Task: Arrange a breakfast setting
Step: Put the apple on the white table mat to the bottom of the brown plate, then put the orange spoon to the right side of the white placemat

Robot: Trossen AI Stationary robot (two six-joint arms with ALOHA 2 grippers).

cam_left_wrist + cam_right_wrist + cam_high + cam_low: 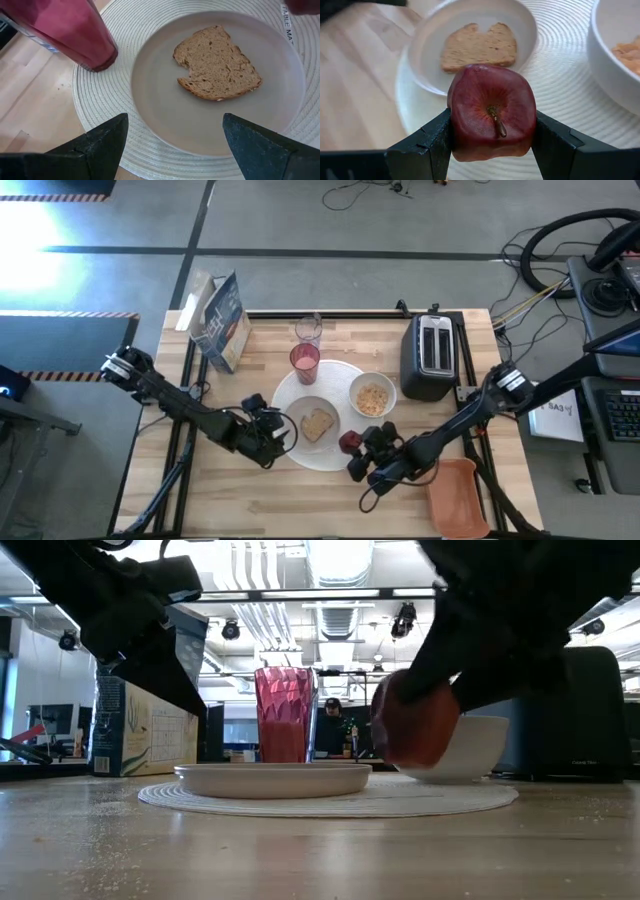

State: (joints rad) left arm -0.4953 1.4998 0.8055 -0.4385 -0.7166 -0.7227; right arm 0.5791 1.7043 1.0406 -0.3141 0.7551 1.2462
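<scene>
Dark-red apple (491,111) in right gripper (492,137), bowl (615,55) beside

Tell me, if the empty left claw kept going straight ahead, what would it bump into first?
Probably the small pale plate holding the toast slice; the open left gripper points right at it.

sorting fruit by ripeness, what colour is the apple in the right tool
Dark red apple, with a brown stem; clearest in the right wrist view.

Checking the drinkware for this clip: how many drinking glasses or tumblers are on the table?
2. The faceted pink tumbler stands on the round white woven placemat at its far edge; the clear glass stands just behind it on the wooden table. None seems hidden.
</scene>
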